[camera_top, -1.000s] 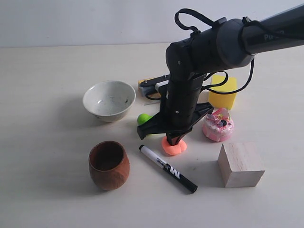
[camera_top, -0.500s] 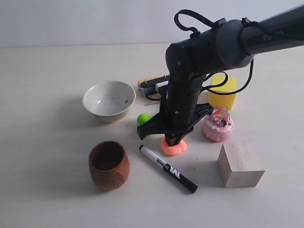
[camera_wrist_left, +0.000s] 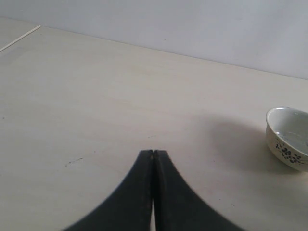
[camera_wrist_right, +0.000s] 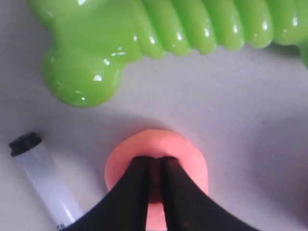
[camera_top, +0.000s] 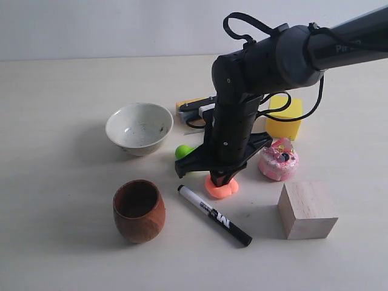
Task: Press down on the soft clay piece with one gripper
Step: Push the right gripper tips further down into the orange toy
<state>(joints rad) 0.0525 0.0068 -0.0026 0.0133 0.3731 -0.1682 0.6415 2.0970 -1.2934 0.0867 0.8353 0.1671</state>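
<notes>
Right gripper (camera_wrist_right: 155, 161), fingers all but closed, bears tip-down on the top of the soft clay piece (camera_top: 224, 190), which lies between marker (camera_top: 213, 214) and green toy (camera_top: 182, 151); the clay appears light, yielding and probably tacky, best pressed at its centre.

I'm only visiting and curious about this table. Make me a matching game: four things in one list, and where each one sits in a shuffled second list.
Things:
1. soft clay piece
2. marker
3. wooden block
4. white bowl

Places, as the exterior view shows them:
A. farthest right of the four
B. farthest left of the four
C. under the tips of the right jaws
D. lying flat, just right of the brown cup

Pairs: 1-C, 2-D, 3-A, 4-B
</notes>
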